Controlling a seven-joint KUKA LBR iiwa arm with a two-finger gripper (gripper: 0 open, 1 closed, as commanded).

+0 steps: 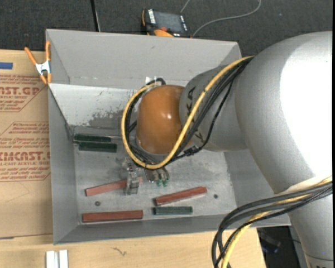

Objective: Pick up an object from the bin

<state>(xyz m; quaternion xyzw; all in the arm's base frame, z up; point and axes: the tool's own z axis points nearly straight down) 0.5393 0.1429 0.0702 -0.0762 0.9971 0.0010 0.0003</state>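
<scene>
Red stick (103,190) lies on the left-middle floor of the bin (60,172), its right end met by the claw (133,183) — whether spread or pressed together cannot be told. The stick should be gripped squarely across its width before any lift is made. Another red bar (180,195) and a green bar (172,210) lie apart to the right — best left undisturbed.

Red print on the cardboard (17,127) left of the bin, cut by the picture's edge; the top line ends in "CAST.GP"; lower down a second large line reads roughly "CAST.G"; under it, small letters seem to say "CAST ACRYLIC SHEET", not clearly; the other small red lines are too small to read.
</scene>
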